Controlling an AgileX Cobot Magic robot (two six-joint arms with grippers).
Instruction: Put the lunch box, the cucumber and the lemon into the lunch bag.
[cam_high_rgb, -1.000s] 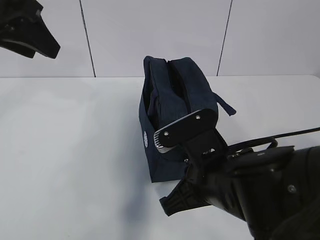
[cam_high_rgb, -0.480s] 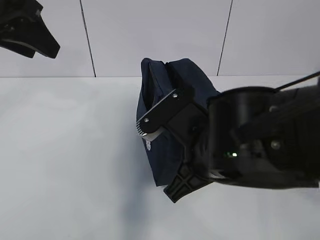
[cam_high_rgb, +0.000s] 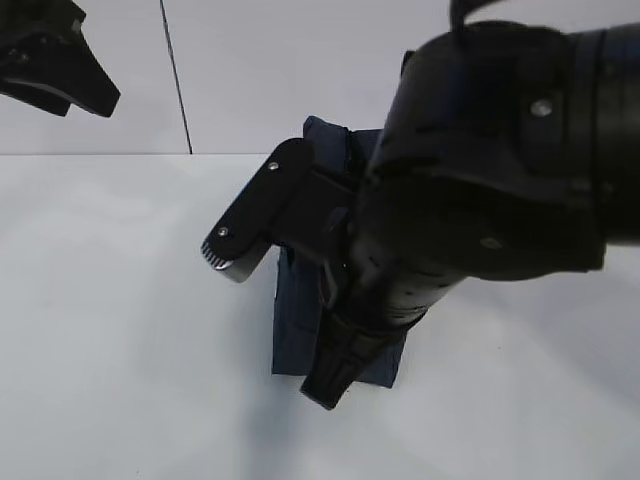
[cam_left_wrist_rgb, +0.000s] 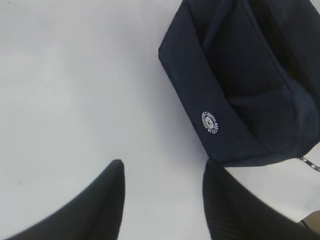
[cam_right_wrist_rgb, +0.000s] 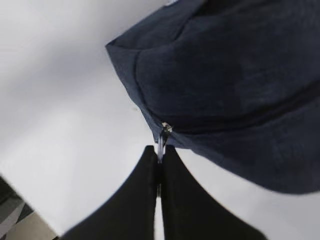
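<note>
The dark navy lunch bag (cam_high_rgb: 296, 325) stands on the white table, mostly hidden behind my right arm in the exterior view. In the left wrist view the bag (cam_left_wrist_rgb: 240, 85) shows its white round logo (cam_left_wrist_rgb: 210, 122). My right gripper (cam_right_wrist_rgb: 160, 149) is shut on the metal zipper pull (cam_right_wrist_rgb: 161, 137) at the end of the bag (cam_right_wrist_rgb: 235, 75); in the exterior view it (cam_high_rgb: 330, 372) sits low at the bag's near end. My left gripper (cam_left_wrist_rgb: 162, 167) is open and empty, high over the table left of the bag (cam_high_rgb: 70, 75). The lunch box, cucumber and lemon are out of view.
The white table (cam_high_rgb: 120, 330) runs back to a white panelled wall (cam_high_rgb: 300, 70). My right arm (cam_high_rgb: 480, 180) fills the upper right of the exterior view and blocks most of the bag.
My right arm has swung up and to the left across the bag, keeping hold of the zipper pull. The bag's near end has shifted slightly left. The left arm has not moved.
</note>
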